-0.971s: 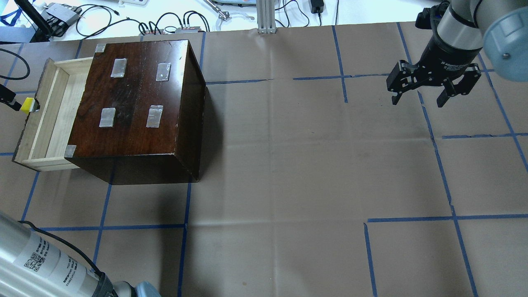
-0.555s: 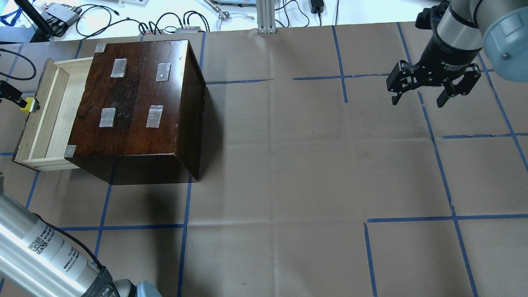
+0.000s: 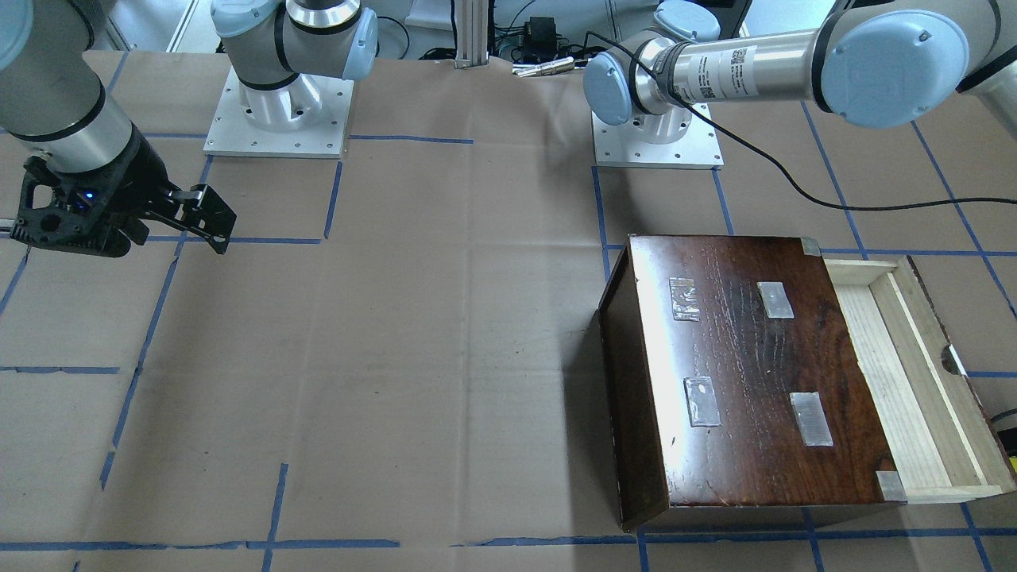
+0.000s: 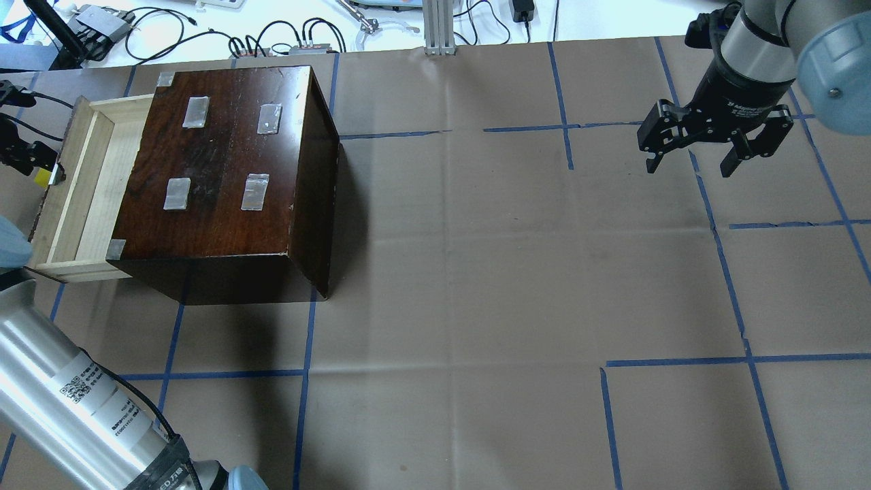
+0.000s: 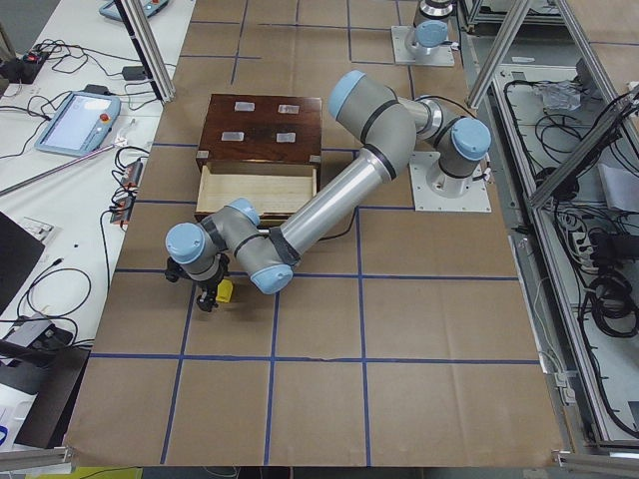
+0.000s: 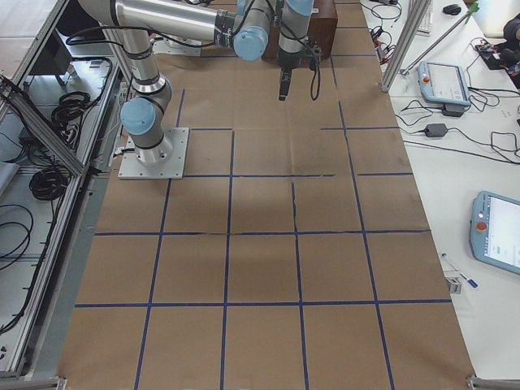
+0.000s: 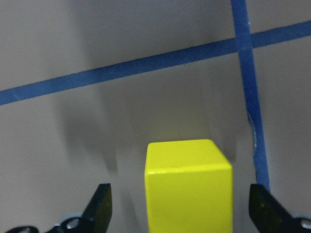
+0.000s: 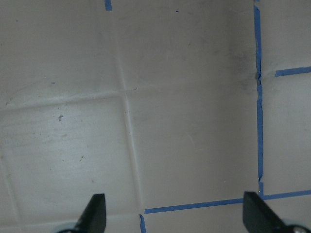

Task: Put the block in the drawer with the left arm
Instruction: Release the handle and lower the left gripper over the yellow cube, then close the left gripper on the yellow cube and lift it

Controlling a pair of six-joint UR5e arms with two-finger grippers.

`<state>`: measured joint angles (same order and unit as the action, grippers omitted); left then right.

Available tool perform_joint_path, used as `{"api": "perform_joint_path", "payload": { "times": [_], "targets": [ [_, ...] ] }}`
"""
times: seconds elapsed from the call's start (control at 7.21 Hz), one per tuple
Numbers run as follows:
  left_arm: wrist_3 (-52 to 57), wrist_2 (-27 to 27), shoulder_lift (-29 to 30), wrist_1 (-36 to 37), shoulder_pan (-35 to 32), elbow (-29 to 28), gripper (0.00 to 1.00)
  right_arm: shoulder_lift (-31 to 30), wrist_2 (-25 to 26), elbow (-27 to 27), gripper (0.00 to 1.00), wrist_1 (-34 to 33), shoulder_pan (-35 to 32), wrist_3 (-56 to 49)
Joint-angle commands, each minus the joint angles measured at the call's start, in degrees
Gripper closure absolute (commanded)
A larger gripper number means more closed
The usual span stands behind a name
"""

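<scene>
The yellow block point(image 7: 188, 187) sits on the brown paper just outside the drawer's dark front panel, near its notch; it also shows in the overhead view point(image 4: 42, 177) and the left view point(image 5: 226, 290). My left gripper point(image 7: 182, 213) is open and straddles the block, with a gap on each side. It shows at the overhead view's left edge point(image 4: 34, 167). The drawer point(image 4: 102, 194) is pulled out of the dark wooden box point(image 4: 224, 156), and its pale tray is empty. My right gripper point(image 4: 691, 163) is open and empty, far to the right.
Blue tape lines cross the brown paper. The left arm's forearm point(image 4: 75, 401) lies over the table's near left corner. Cables and devices lie beyond the table's far edge point(image 4: 272, 34). A black cable point(image 3: 834, 199) trails over the paper behind the box.
My left gripper has moved further over the block and now hides part of it. The left forearm has swung further into the overhead view. The block and the right arm have not moved.
</scene>
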<state>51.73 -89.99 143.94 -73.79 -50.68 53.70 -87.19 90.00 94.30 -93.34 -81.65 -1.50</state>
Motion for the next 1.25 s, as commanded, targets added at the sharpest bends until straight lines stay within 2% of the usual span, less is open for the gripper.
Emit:
{"api": "perform_joint_path", "payload": {
  "times": [0.0, 0.14, 0.28, 0.42, 0.55, 0.69, 0.97, 1.11],
  "targets": [
    [-0.1, 0.1, 0.1, 0.3, -0.2, 0.5, 0.02, 0.0, 0.0, 0.0, 0.0, 0.0, 0.0, 0.1],
    [0.0, 0.0, 0.5, 0.3, -0.2, 0.4, 0.02, 0.0, 0.0, 0.0, 0.0, 0.0, 0.0, 0.1],
    [0.0, 0.1, 0.6, 0.3, -0.2, 0.3, 0.11, 0.1, 0.0, 0.0, 0.0, 0.0, 0.0, 0.1],
    [0.0, 0.0, 0.5, 0.2, -0.2, 0.4, 0.39, 0.0, 0.0, 0.0, 0.0, 0.0, 0.0, 0.0],
    [0.2, -0.5, 0.5, 0.1, -0.1, 0.4, 0.77, 0.0, 0.0, -0.1, 0.0, 0.0, 0.0, 0.0],
    [0.4, -0.9, 0.2, 0.1, -0.1, 0.3, 1.0, 0.0, 0.0, -0.1, 0.0, 0.0, 0.0, 0.0],
    [-0.1, -0.9, -2.8, -1.3, -0.1, 0.4, 1.0, 0.0, 0.0, 0.0, 0.0, 0.0, 0.0, 0.0],
    [0.3, -0.9, -7.5, -6.9, 0.1, 0.7, 1.0, 0.0, 0.0, 0.0, 0.0, 0.0, 0.0, 0.1]
  ]
}}
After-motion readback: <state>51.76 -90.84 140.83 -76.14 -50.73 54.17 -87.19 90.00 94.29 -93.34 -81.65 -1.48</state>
